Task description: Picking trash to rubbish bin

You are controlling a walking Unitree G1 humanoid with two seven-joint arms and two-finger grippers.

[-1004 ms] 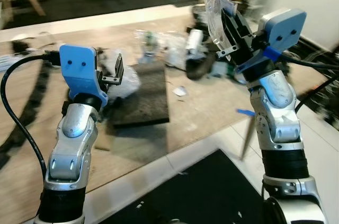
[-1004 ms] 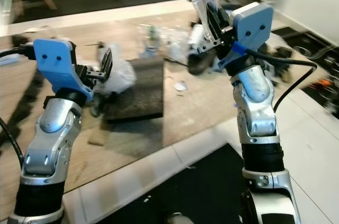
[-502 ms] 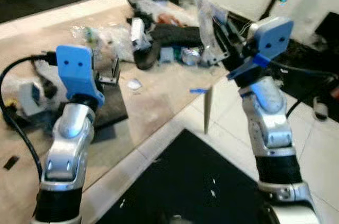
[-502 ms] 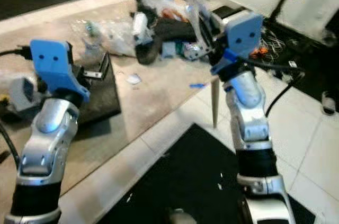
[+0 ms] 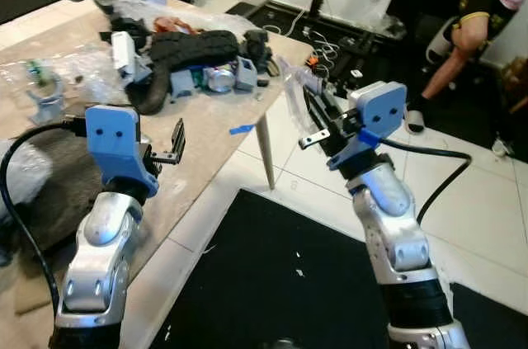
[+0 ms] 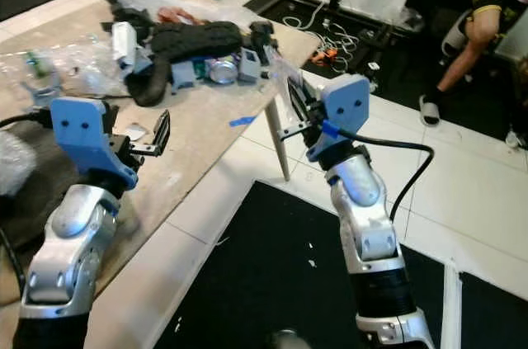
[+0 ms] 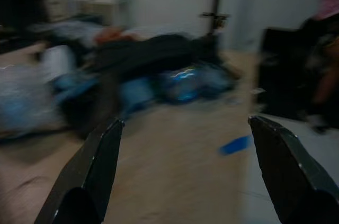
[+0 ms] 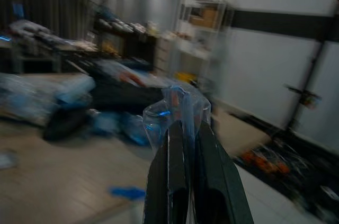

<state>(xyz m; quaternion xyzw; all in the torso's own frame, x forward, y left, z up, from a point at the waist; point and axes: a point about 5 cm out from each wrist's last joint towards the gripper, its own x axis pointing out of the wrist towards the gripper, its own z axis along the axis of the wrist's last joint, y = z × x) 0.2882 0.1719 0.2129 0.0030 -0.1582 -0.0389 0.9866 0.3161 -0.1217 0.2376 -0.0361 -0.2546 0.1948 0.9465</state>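
The right gripper [image 5: 307,115] is raised over the tiled floor [image 5: 495,225] just past the worktop [image 5: 216,122] corner, its fingers [image 8: 183,173] clamped on a clear plastic wrapper [image 8: 177,110]. The left gripper [image 5: 176,142] hovers over the worktop edge, fingers [image 7: 98,166] apart and empty. A pile of clutter [image 5: 194,56] lies on the worktop's far end. A person [image 5: 483,2] sits beyond.

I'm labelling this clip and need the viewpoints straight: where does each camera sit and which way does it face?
Head eyes: look down past both arms at the table; left gripper, right gripper pinching the clear plastic wrapper.
Left wrist: along open fingers toward the clutter.
Right wrist: along shut fingers holding the wrapper.
Shared: blue tape scrap.
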